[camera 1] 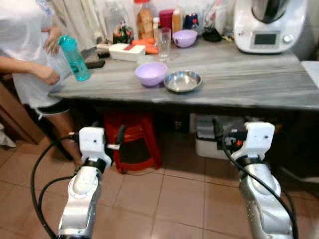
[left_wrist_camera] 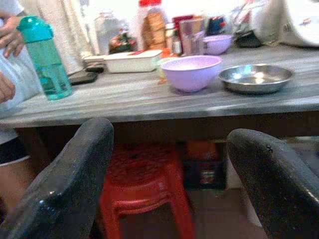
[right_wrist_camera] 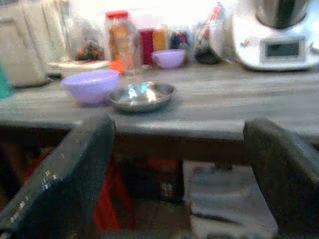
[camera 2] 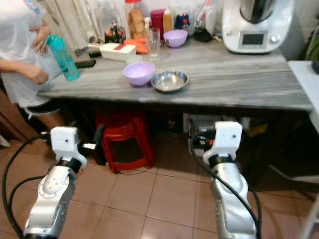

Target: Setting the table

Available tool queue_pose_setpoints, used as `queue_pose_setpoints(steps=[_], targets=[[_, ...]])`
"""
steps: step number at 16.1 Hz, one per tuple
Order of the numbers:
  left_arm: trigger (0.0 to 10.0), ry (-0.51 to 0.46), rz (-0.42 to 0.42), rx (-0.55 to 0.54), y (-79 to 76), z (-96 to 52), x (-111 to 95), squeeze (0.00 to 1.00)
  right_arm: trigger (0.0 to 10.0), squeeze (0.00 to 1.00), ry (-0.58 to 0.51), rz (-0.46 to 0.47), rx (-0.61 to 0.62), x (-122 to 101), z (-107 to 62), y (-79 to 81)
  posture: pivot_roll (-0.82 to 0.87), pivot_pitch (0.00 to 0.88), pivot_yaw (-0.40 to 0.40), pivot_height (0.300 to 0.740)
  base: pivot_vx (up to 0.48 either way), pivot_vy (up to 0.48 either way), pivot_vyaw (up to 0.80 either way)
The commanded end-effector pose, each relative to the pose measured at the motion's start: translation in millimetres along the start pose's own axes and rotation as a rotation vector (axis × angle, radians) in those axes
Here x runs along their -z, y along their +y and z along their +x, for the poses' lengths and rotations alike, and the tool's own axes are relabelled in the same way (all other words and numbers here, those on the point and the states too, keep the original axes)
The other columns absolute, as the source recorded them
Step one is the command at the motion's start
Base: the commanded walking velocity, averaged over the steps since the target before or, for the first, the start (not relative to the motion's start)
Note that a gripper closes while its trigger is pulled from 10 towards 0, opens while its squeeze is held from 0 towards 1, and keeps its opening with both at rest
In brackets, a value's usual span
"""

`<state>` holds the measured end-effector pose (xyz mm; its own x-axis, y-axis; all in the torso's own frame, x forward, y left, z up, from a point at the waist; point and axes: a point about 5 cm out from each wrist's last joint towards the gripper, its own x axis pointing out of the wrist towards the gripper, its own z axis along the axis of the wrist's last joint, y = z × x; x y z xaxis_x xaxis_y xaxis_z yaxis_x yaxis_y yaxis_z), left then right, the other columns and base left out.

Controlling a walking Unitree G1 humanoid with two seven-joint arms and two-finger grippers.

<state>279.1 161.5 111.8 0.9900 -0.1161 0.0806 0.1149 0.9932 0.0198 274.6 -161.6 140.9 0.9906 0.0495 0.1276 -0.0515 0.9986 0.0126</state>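
Lavender bowl (camera 1: pixel 151 73) and steel dish (camera 1: pixel 183 80) are sitting side by side on the desk (camera 1: pixel 239 79); both pincers, left (left_wrist_camera: pixel 164 174) and right (right_wrist_camera: pixel 189 169), are hanging open, empty, in front of its edge.

Shiny metal dish (camera 1: pixel 183 80), seemingly plastic lilac bowl (camera 1: pixel 151 73) (matt), grey streaked tabletop (camera 1: pixel 249 74).

both arms low and forward, left tool (left_wrist_camera: pixel 169 184) and right tool (right_wrist_camera: pixel 182 179) spread wide
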Motion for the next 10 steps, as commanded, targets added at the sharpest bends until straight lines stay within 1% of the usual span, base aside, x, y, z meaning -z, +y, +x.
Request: queue_pose_setpoints(steps=[1, 3, 5, 6, 10], targets=[[10.0, -0.007, 0.000, -0.004, 8.5, -2.3, -0.6, 0.00, 10.0, 0.00, -0.020, 0.010, -0.019, -4.2, 3.4, 7.2, -0.04, 0.000, 0.118, 0.740, 0.000, 0.000, 0.00], [10.0, 0.003, -0.005, -0.008, 5.2, -1.4, 1.6, 0.00, 10.0, 0.00, -0.016, 0.008, -0.021, -3.5, 3.9, 7.2, -0.04, 0.000, 0.116, 0.740, 0.000, 0.000, 0.00], [10.0, 0.007, -0.002, -0.008, 2.6, -1.0, 2.6, 0.00, 10.0, 0.00, -0.012, 0.005, -0.024, -2.9, 4.5, 6.4, -0.04, 0.000, 0.115, 0.740, 0.000, 0.000, -0.46], [10.0, 0.009, 0.006, -0.006, 2.2, -1.1, 3.1, 0.00, 10.0, 0.00, -0.010, 0.004, -0.024, -2.4, 4.7, 6.4, -0.04, 0.000, 0.114, 0.740, 0.000, 0.000, -0.57], [10.0, 0.013, 0.014, 0.000, 0.8, -1.1, 5.4, 0.00, 10.0, 0.00, -0.006, 0.002, -0.028, -1.6, 6.0, 7.6, -0.04, 0.000, 0.110, 0.740, 0.000, 0.000, -0.80]])
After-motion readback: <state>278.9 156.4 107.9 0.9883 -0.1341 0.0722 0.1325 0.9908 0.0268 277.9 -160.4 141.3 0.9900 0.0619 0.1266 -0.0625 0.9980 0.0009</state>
